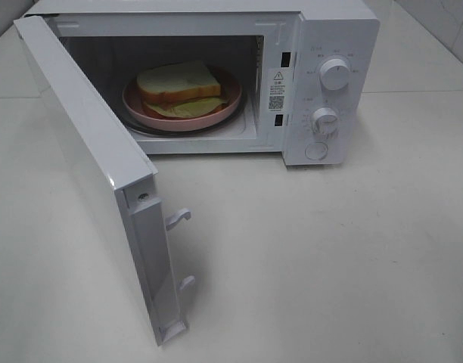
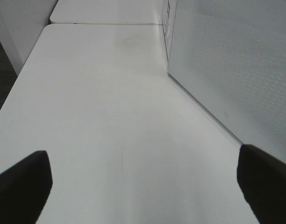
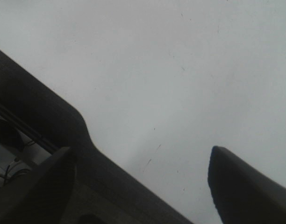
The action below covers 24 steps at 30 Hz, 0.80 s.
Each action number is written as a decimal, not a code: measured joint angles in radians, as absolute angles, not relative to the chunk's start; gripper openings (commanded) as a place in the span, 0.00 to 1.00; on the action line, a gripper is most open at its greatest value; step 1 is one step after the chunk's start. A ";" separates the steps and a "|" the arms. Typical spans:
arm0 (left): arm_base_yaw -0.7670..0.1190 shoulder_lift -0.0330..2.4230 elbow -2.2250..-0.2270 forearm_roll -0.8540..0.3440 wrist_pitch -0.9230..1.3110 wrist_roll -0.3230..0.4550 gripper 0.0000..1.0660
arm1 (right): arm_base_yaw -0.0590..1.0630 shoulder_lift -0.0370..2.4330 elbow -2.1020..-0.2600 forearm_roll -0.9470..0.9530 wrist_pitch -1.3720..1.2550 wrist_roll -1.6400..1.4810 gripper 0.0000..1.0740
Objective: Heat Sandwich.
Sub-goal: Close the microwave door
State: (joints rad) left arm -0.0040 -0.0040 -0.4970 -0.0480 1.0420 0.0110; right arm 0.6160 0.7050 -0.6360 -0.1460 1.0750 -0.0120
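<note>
**Inside the microwave (image 1: pixel 337 30): sandwich (image 1: pixel 178 85) on its plate (image 1: pixel 220 113), door (image 1: pixel 88 159) wide open**

Nearest the robot, both grippers are over the white table (image 1: pixel 330 265). The left gripper (image 2: pixel 143 186) has its 2 dark fingers (image 2: pixel 21 186) spread wide, with only bare tabletop between them. Ahead of it and off to one side rises a white panel with a fine dotted mesh, which looks like the door's face. The right gripper (image 3: pixel 140 186) is spread too, pinching nothing, and hangs over the table's dark edge (image 3: pixel 63 126).

Further on, in the high view, the door is swung out to the left and toward the camera. 2 white hooks (image 1: pixel 178 219) stick out of its free end, one above the other.

Behind the door the cavity is open. The pink plate rests on the glass turntable (image 1: pixel 141 127), and the sandwich lies on the plate, well within its rim. White bread is on top, and a yellowish-green filling pokes out at the front.

Right of the cavity a warning sticker (image 1: pixel 276 89) sits on the frame. Beyond it is the control panel with 2 round knobs (image 1: pixel 335 74), one above the other, and a round button (image 1: pixel 316 150) just beneath them.
</note>
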 measured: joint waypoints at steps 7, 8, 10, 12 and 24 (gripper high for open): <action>-0.004 -0.004 -0.497 -0.048 1.042 0.011 0.95 | 0.616 0.572 -0.636 -0.145 1.178 0.059 0.71; -0.004 -0.004 -0.497 -0.048 1.042 0.011 0.95 | 0.616 0.551 -0.636 -0.145 1.186 0.065 0.71; -0.004 -0.004 -0.497 -0.048 1.042 0.011 0.95 | 0.616 0.516 -0.636 -0.145 1.200 0.085 0.71; -0.004 -0.004 -0.497 -0.048 1.042 0.011 0.95 | 0.588 0.469 -0.619 -0.142 1.206 0.101 0.71; -0.004 -0.004 -0.497 -0.048 1.042 0.011 0.95 | 0.353 0.300 -0.557 -0.136 1.207 0.098 0.71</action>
